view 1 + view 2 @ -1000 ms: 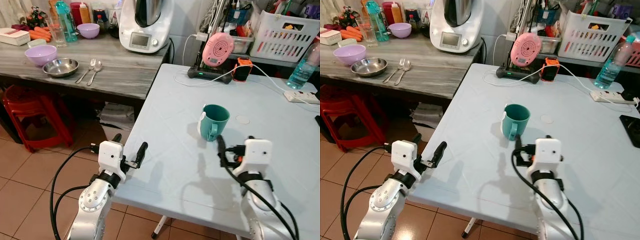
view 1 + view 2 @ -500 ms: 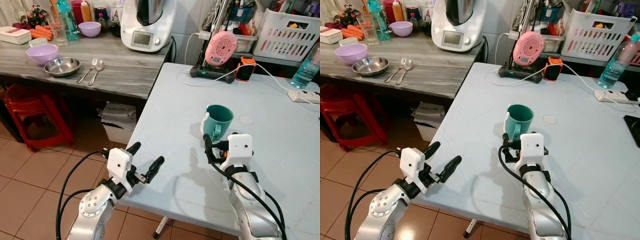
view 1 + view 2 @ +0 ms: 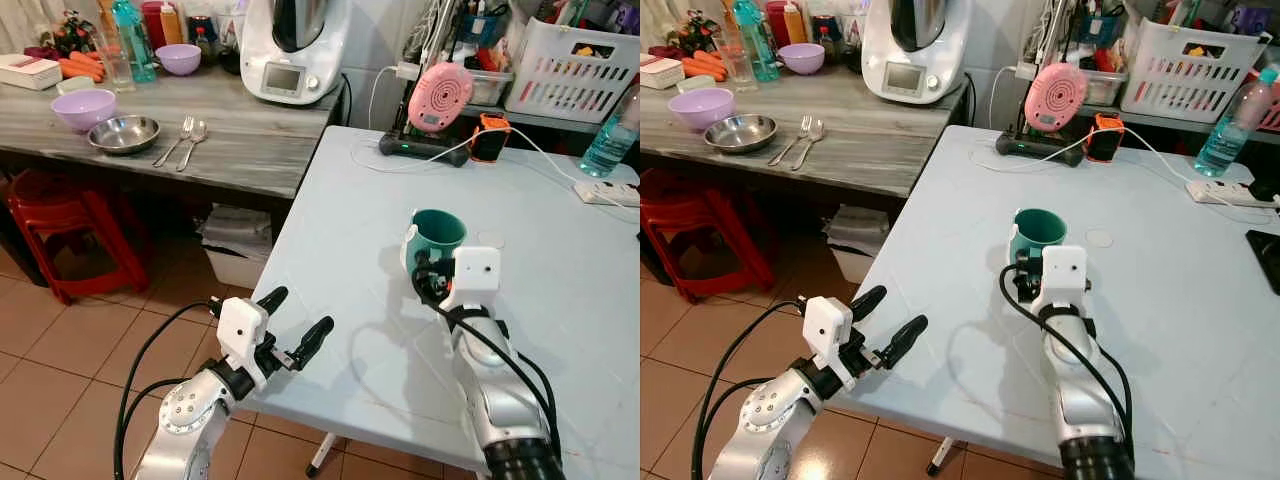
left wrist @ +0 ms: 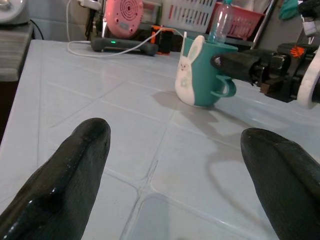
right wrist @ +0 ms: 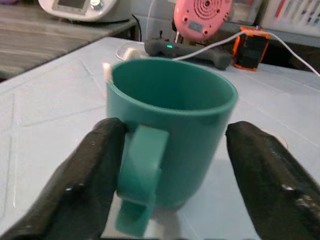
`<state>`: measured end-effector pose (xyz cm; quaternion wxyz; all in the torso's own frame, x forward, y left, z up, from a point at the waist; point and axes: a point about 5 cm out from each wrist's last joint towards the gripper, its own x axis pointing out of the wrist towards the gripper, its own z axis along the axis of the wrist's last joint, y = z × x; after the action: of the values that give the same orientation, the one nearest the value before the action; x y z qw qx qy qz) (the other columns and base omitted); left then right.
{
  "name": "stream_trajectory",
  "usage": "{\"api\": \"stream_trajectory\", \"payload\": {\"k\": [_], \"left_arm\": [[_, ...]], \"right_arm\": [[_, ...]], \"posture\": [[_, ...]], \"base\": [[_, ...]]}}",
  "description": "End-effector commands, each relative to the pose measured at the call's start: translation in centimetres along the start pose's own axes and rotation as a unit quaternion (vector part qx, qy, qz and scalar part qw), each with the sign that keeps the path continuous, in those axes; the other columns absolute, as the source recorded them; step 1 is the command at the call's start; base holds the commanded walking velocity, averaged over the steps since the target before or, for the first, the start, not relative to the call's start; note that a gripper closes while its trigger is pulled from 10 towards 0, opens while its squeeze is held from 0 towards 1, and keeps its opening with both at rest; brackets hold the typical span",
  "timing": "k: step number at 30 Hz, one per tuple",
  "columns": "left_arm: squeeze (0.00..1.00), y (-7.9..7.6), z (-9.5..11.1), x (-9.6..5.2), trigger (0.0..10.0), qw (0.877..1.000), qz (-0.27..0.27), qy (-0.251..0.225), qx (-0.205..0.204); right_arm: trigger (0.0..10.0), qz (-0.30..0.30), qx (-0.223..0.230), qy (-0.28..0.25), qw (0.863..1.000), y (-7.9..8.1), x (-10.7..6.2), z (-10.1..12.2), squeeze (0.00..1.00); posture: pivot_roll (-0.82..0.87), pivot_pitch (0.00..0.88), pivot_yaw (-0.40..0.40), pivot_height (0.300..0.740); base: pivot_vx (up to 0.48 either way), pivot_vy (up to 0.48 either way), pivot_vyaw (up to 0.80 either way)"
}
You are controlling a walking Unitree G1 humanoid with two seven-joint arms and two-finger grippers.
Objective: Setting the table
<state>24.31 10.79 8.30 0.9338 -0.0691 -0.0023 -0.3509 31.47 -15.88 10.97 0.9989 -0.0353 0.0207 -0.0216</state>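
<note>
A teal mug [image 3: 437, 235] with a white rabbit on its side stands upright on the pale blue table [image 3: 340, 220], its handle turned toward me. My right gripper [image 3: 430, 270] is open and right at the mug. In the right wrist view its two black fingers [image 5: 95, 165] stand on either side of the mug [image 5: 175, 105], with the handle [image 5: 142, 170] between them. My left gripper [image 3: 296, 322] hovers open by the table's near left edge with nothing in it. In the left wrist view the mug [image 4: 202, 75] lies well ahead of it.
To the left, a grey counter [image 3: 240, 130] holds a purple bowl [image 3: 80, 107], a steel bowl [image 3: 123, 133], a fork and spoon [image 3: 183, 140] and a kitchen machine [image 3: 295, 45]. A pink device [image 3: 440, 98], cables, a power strip [image 3: 608, 193], a water bottle [image 3: 612, 130] and a white basket [image 3: 578, 65] line the table's back. A red stool [image 3: 65, 230] stands under the counter.
My right gripper has moved forward to the mug, its fingers now on either side of it. The left gripper moved a little to the right.
</note>
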Motion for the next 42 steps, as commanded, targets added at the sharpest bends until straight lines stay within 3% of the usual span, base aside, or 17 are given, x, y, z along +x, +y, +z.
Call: {"api": "stream_trajectory", "payload": {"k": [1, 14, 34, 38, 40, 41, 42], "left_arm": [[0.00, -0.2, 0.3, 0.4, 10.0, 1.000, -0.011, -0.003, 0.002], [0.00, -0.6, 0.9, 0.4, 10.0, 0.999, -0.033, -0.014, -0.010], [0.00, -1.0, 1.0, 0.4, 10.0, 0.998, -0.051, -0.018, -0.020], [0.00, -0.9, 1.0, 0.4, 10.0, 0.998, -0.052, -0.018, -0.019], [0.00, -0.7, 1.1, 0.4, 10.0, 0.999, -0.039, -0.018, -0.008], [0.00, -0.5, 1.1, 0.4, 10.0, 0.999, -0.029, -0.018, -0.002], [0.00, -0.3, 1.1, 0.3, 10.0, 1.000, -0.016, -0.017, 0.006]], "right_arm": [[0.0, -0.006, 0.001, 0.001, 1.000, -0.1, 0.6, 0.0, 0.00], [0.0, -0.006, 0.001, 0.010, 1.000, 0.0, 0.7, -0.8, 0.00], [0.0, -0.016, -0.003, 0.014, 1.000, -1.1, 0.8, -1.2, 0.00], [0.0, -0.021, 0.003, 0.023, 1.000, -1.3, 0.7, -1.4, 0.00], [0.0, -0.019, 0.027, 0.027, 0.999, -1.4, 0.6, -1.5, 0.00], [2.0, -0.021, 0.034, 0.028, 0.999, -1.5, 0.5, -1.4, 0.00], [10.0, -0.021, 0.036, 0.034, 0.999, -1.5, 0.4, -1.4, 0.00]], "posture": [[0.01, 0.000, -0.054, 0.740], [0.01, 0.000, -0.052, 0.740], [0.00, 0.000, -0.063, 0.740], [0.00, 0.000, -0.063, 0.740], [0.00, 0.000, -0.063, 0.740], [0.00, 0.000, -0.063, 0.740], [0.00, 0.000, -0.058, 0.740]], "base": [[0.000, 0.000, 0.00], [0.000, 0.000, 0.00], [0.000, 0.000, 0.00], [0.000, 0.000, 0.00], [0.000, 0.000, 0.00], [0.000, 0.000, 0.00], [0.000, 0.000, 0.00]]}}
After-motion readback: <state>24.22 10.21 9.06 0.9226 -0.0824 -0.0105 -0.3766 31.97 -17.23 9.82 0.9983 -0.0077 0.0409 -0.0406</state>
